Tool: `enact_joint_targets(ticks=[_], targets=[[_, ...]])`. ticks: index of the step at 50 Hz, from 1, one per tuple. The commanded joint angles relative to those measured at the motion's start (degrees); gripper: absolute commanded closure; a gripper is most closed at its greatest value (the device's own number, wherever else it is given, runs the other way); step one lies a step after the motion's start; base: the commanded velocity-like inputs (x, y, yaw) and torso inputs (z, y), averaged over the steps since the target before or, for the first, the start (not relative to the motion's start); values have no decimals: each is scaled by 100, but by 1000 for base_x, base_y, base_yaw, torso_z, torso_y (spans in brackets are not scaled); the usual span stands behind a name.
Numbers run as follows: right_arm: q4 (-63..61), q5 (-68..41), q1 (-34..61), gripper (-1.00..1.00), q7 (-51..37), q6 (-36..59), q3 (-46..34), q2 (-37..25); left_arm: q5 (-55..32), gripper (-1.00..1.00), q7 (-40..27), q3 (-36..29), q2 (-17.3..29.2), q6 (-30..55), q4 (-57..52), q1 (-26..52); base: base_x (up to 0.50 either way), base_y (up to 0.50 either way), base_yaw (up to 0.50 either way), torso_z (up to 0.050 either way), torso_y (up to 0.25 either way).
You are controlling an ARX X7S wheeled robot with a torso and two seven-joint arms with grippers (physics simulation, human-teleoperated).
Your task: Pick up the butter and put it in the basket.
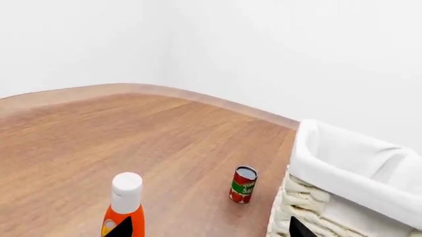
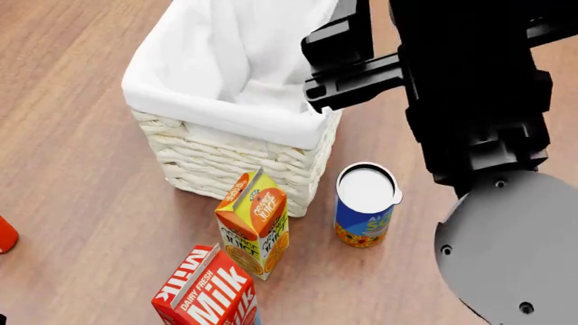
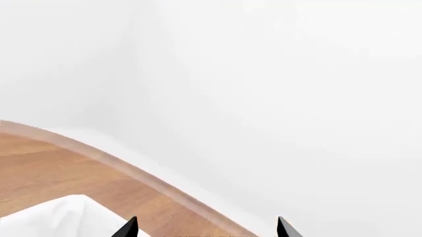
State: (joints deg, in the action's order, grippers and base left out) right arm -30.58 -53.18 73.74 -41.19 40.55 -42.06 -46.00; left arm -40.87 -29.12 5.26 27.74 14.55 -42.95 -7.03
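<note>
The butter does not show in any view. The basket (image 2: 216,115) is cream-white wicker with a white cloth liner and stands at the upper middle of the head view. Its inside shows only bare liner where it is not hidden. My right arm (image 2: 470,88) reaches over the basket's far right corner and hides that part. My right gripper (image 3: 205,229) is open and empty, with the liner's corner (image 3: 59,217) below it. My left gripper (image 1: 211,229) is open and empty, over the table in front and to the left of the basket.
An orange juice carton (image 2: 254,223), a red Milk carton (image 2: 208,294) and a blue can with a white lid (image 2: 366,206) stand in front of the basket. An orange bottle (image 1: 124,207) and a tomato can (image 1: 243,184) stand near the left gripper. The table's curved edge (image 1: 197,96) meets a white wall.
</note>
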Motion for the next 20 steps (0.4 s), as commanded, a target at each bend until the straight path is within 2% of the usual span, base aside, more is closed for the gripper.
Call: enact_joint_targets(ticks=[1,17,19,20], targets=[[-1287,-300,-345,-100,-921,364,106,-588,-21,-100,39,159,72,-158,-212,-160,0,0,0,0,0],[-2922,-599,-730,-100,-2236,791,-153,-867,-368,-100,155,931,172,-787,-879,-711,0,0,0,0,0],[-2940,-623,-308,-100,-2607,276,-953,-1199,-458,-100,184,1095,200,-897,-1004,-840,0,0,0,0,0],[-2941,-590,82,-100,-2842,-109,-1622,-1406,-504,-100,200,1197,212,-967,-1067,-913,0,0,0,0,0]])
